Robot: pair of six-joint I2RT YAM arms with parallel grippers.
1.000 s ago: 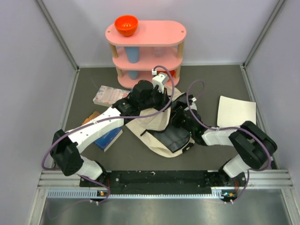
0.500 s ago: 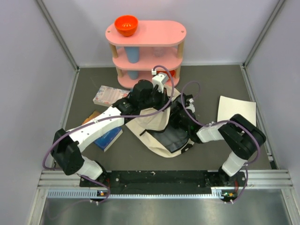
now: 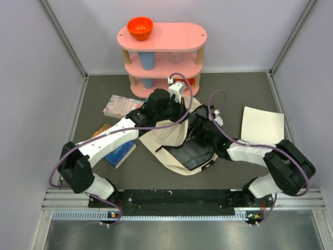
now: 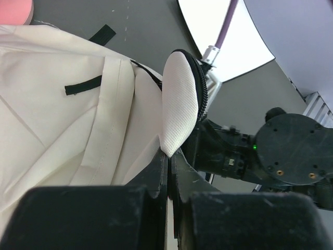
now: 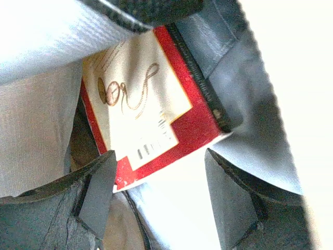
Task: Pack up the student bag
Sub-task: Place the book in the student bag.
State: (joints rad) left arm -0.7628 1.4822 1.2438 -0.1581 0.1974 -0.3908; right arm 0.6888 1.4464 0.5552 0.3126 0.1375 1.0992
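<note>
The left arm (image 3: 112, 140) folds back at its elbow above the left base, then reaches forward and to the right, with the wrist turned down. The left gripper (image 4: 169, 159) is pinched tight, its jaws meeting on a white mesh edge of the student bag (image 4: 62, 130). The right arm (image 3: 250, 152) bends out to the right and stretches leftward toward the middle. The right gripper (image 5: 158, 161) has its fingers (image 5: 99, 187) spread wide, clasping nothing.
</note>
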